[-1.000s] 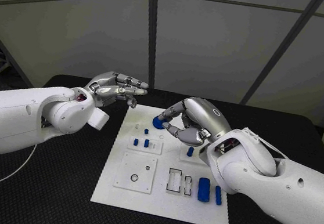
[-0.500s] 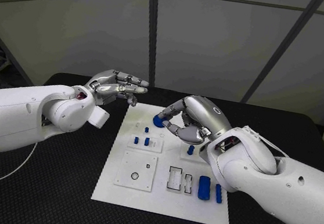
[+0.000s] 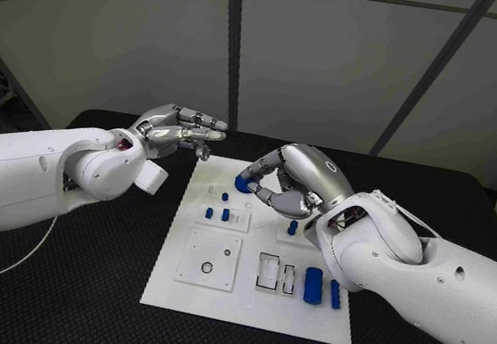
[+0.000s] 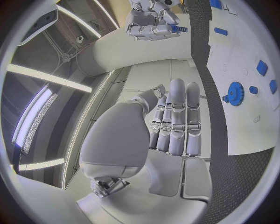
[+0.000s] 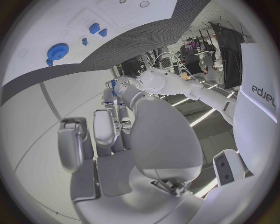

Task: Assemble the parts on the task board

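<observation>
**Both hands raised over the far end of the task board**

The left silver many-fingered hand (image 3: 181,133) hangs above the black table (image 3: 72,286), just beside the far left corner of the white rectangular task board (image 3: 175,297); its fingers are held together, nearly straight, and the left wrist view shows them lying side by side and straight along the palm with nothing between them; whether anything sits at the fingertips I cannot tell. On the board, two small blue pegs (image 3: 216,214) stand in an oblong plate near the left side; below them lies a white square plate with a black ring (image 3: 204,269); further right a blue cylinder (image 3: 312,285) and a narrow blue bar (image 3: 333,295) lie near the right edge. A blue toothed gear (image 4: 235,89) rests flat on the board's far end. The right silver hand (image 3: 288,182) hovers over that far end, fingers curled, pinching a small blue piece (image 3: 243,186) at its fingertips.
</observation>
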Controlling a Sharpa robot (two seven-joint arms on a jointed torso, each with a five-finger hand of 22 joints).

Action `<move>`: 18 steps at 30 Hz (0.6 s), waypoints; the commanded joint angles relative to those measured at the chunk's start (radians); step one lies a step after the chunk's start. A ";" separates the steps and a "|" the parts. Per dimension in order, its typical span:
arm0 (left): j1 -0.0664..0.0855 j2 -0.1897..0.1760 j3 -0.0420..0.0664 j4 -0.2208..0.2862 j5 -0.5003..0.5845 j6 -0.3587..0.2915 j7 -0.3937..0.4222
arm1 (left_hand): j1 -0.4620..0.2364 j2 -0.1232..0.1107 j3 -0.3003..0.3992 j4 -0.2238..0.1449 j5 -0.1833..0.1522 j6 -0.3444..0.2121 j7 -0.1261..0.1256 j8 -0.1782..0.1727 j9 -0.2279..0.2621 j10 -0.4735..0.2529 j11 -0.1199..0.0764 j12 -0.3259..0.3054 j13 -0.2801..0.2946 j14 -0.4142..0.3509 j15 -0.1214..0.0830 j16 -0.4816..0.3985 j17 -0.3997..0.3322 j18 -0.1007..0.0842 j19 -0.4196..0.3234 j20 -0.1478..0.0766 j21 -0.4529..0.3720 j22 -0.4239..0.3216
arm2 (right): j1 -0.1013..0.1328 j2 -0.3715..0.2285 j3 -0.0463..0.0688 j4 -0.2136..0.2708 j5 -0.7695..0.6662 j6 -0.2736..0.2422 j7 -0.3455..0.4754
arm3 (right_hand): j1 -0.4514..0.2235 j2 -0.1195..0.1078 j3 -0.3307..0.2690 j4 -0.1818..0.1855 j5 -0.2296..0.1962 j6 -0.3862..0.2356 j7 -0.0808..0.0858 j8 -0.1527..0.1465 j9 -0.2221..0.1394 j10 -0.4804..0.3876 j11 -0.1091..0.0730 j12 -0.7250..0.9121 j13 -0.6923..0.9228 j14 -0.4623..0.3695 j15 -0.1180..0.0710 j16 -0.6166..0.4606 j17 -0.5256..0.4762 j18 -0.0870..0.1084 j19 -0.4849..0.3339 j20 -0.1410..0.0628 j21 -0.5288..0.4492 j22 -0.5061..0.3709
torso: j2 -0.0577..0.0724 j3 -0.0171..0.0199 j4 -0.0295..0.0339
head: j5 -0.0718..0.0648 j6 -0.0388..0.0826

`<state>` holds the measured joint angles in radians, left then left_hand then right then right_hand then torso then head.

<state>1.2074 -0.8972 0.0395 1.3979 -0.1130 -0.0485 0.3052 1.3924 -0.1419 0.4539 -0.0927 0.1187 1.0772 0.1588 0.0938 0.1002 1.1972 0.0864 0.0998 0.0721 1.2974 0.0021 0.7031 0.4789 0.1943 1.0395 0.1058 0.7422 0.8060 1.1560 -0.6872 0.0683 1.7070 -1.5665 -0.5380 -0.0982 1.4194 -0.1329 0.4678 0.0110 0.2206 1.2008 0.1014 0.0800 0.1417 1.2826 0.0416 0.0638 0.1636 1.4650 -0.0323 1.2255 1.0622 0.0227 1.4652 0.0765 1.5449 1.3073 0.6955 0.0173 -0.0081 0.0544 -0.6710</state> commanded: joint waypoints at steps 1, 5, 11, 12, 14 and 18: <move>0.001 0.000 0.001 0.001 0.005 0.003 0.017 | 0.001 0.007 -0.003 -0.002 0.000 -0.005 0.002 -0.007 -0.001 0.001 0.005 0.000 0.001 -0.007 0.000 -0.007 -0.001 -0.011 -0.005 0.000 -0.001 -0.001 | 0.002 0.003 0.001 0.000 0.005 -0.011 0.014 | 0.000 0.006 0.000 -0.007 0.003 0.006 0.004 0.005 0.002 0.006 0.000 -0.002 0.001 0.022 -0.008 0.000 -0.002 -0.014 0.089 -0.007 -0.001 0.236 | 0.000 0.0001 0.0005 | 0.000 -0.001; 0.001 0.000 0.001 0.001 0.005 0.003 0.017 | 0.001 0.007 -0.003 -0.002 0.000 -0.005 0.002 -0.007 -0.001 0.001 0.005 0.000 0.001 -0.007 0.000 -0.007 -0.001 -0.011 -0.005 0.000 -0.001 -0.001 | 0.002 0.006 0.001 -0.002 0.007 -0.010 0.016 | 0.000 0.006 0.000 -0.007 0.003 0.006 0.004 0.005 0.002 0.006 0.000 -0.002 0.001 0.022 -0.008 0.000 -0.002 -0.014 0.089 -0.007 -0.001 0.236 | 0.000 -0.0001 0.0003 | 0.001 -0.002; 0.001 0.000 0.001 0.002 0.005 0.003 0.017 | 0.001 0.007 -0.003 -0.002 0.000 -0.005 0.002 -0.007 -0.001 0.001 0.005 0.000 0.001 -0.007 0.000 -0.007 -0.001 -0.011 -0.005 0.000 -0.001 -0.001 | 0.002 0.009 0.001 -0.003 0.010 -0.010 0.019 | 0.000 0.006 0.000 -0.007 0.003 0.006 0.004 0.005 0.002 0.006 0.000 -0.002 0.001 0.022 -0.008 0.000 -0.002 -0.014 0.089 -0.007 -0.001 0.236 | 0.000 -0.0002 0.0002 | 0.002 -0.003; 0.001 -0.001 0.001 0.002 0.005 0.003 0.017 | 0.001 0.007 -0.003 -0.002 0.000 -0.005 0.002 -0.007 -0.001 0.001 0.005 0.000 0.001 -0.007 0.000 -0.007 -0.001 -0.011 -0.005 0.000 -0.001 -0.001 | 0.002 0.009 0.001 -0.003 0.010 -0.010 0.020 | 0.000 0.006 0.000 -0.007 0.003 0.006 0.004 0.005 0.002 0.006 0.000 -0.002 0.001 0.022 -0.008 0.000 -0.002 -0.014 0.089 -0.007 -0.001 0.236 | 0.000 -0.0003 0.0005 | 0.002 -0.004; 0.001 -0.001 0.001 0.002 0.005 0.003 0.017 | 0.001 0.007 -0.003 -0.002 0.000 -0.005 0.002 -0.007 -0.001 0.001 0.005 0.000 0.001 -0.007 0.000 -0.007 -0.001 -0.011 -0.005 0.000 -0.001 -0.001 | 0.002 0.010 0.000 -0.003 0.012 -0.010 0.022 | -0.003 0.009 0.000 -0.010 0.004 0.005 0.005 0.003 0.002 0.005 0.001 -0.002 -0.001 0.021 -0.007 0.000 -0.003 -0.014 0.088 -0.007 -0.001 0.236 | 0.000 -0.0001 0.0005 | 0.003 -0.004; 0.001 -0.001 0.001 0.002 0.005 0.003 0.017 | 0.001 0.007 -0.003 -0.002 0.000 -0.005 0.002 -0.007 -0.001 0.001 0.005 0.000 0.001 -0.007 0.000 -0.007 -0.001 -0.011 -0.005 0.000 -0.001 -0.001 | 0.001 0.012 0.000 -0.003 0.014 -0.008 0.024 | -0.003 0.009 0.000 -0.010 0.004 0.005 0.005 0.003 0.002 0.005 0.001 -0.002 -0.001 0.021 -0.007 0.000 -0.003 -0.014 0.088 -0.007 -0.001 0.236 | 0.000 -0.0001 0.0003 | 0.003 -0.004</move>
<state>1.2074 -0.8981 0.0395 1.3986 -0.1129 -0.0485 0.3054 1.3924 -0.1419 0.4539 -0.0927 0.1187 1.0772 0.1587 0.0938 0.1001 1.1972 0.0864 0.0998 0.0720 1.2975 0.0022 0.7031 0.4789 0.1943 1.0395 0.1058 0.7422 0.8061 1.1559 -0.6768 0.0681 1.7028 -1.5576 -0.5379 -0.0887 1.4194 -0.1329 0.4676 0.0056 0.2201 1.2035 0.1039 0.0813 0.1424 1.2826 0.0416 0.0638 0.1633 1.4650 -0.0322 1.2255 1.0601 0.0227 1.4652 0.0765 1.5449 1.3073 0.6956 0.0170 -0.0076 0.0569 -0.6748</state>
